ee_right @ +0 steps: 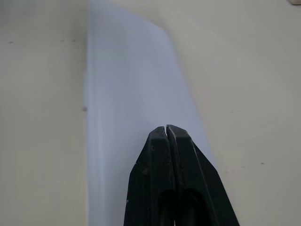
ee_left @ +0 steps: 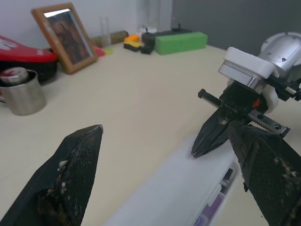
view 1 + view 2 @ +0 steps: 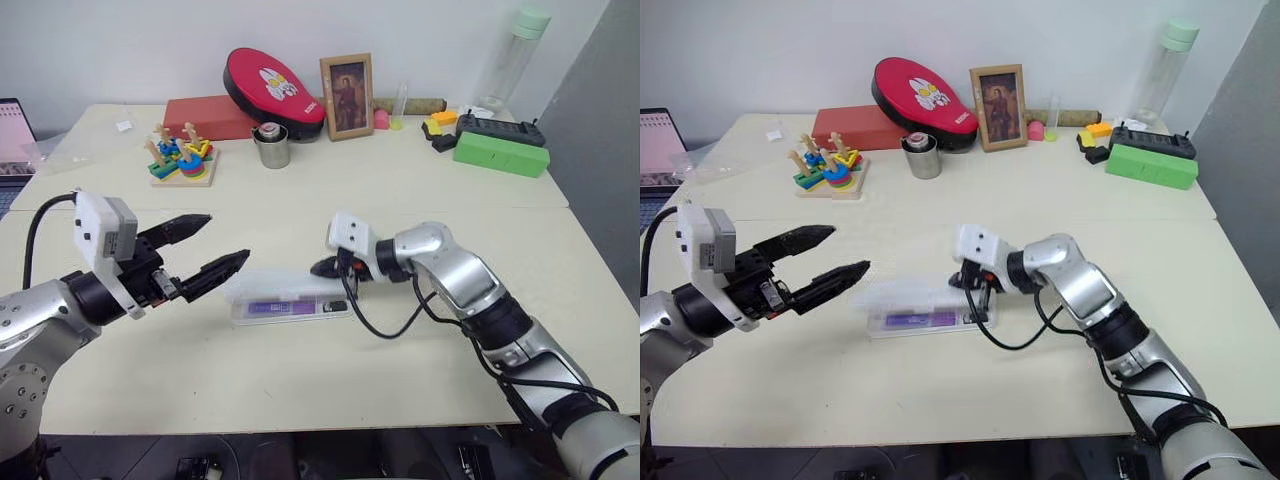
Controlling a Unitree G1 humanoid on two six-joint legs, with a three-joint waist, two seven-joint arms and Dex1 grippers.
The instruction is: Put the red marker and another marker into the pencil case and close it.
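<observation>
While purple marker (image 3: 282,308) lies inside pencil case (image 3: 290,297), lid not fully down; right end effector (image 3: 325,268) pressed together on lid, left end effector (image 3: 212,247) spread; closing remains.

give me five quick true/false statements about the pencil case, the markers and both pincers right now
1. The right pincer is shut, with nothing between its fingers. True.
2. The left pincer grips the pencil case. False: it is open, hovering beside the case's left end and holding nothing.
3. A purple marker lies inside the pencil case. True.
4. The pencil case sits at the back of the table next to the picture frame. False: it lies near the front, between the two pincers.
5. The right pincer's tips sit over the case's white lid. True.
</observation>
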